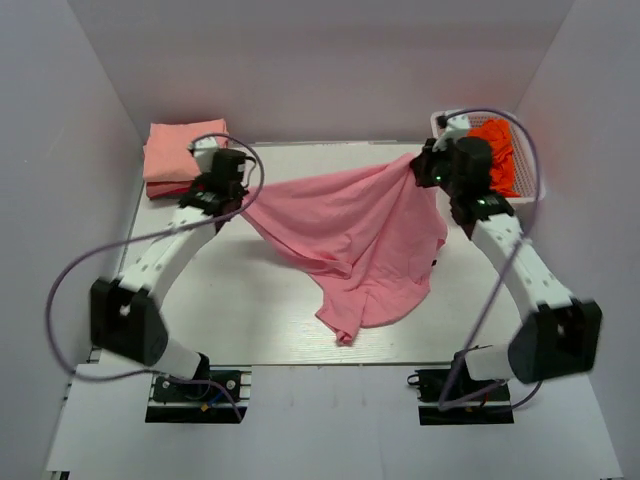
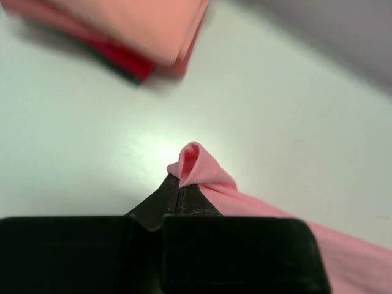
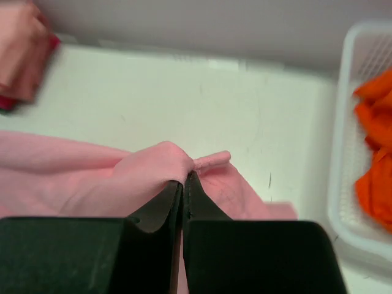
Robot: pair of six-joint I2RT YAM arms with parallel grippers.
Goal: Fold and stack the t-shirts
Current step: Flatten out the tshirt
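Two-point hold on one rose-pink t-shirt [image 1: 350,235], stretched between both arms above the table [image 1: 230,300]. Left gripper [image 2: 179,184]: jaws pressed fully together on a small pinch of pink cloth, a rounded fold poking out past the tips. Right gripper [image 3: 185,180]: jaws likewise closed tight, clamping a bunched edge of the same shirt. Hangs slack from both pinch points, remainder drooping in loose folds toward the near table edge. Far left corner: folded stack [image 1: 172,152], salmon-peach on top, red beneath, just beside the left gripper. Far right: orange-red shirts [image 1: 497,155] heaped in white lattice basket [image 1: 440,120], behind the right gripper.
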